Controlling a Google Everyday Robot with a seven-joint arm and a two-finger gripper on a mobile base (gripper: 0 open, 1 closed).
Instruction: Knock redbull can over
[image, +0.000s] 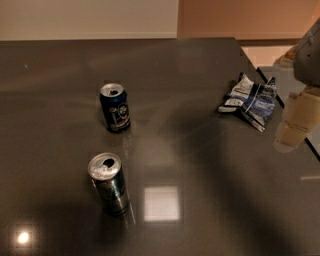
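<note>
Though its label is unreadable, the slim silver-and-blue metal redbull can (107, 185) stands upright. The cream gripper (294, 125) hangs far right — how open, I cannot tell.

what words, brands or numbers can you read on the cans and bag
Nothing reads clearly.
redbull can: print too blurred.
dark navy can: round logo, lettering too blurred.
crumpled bag: blue and white print, unreadable.
tool, at the right edge over the table: no marking seen.
</note>
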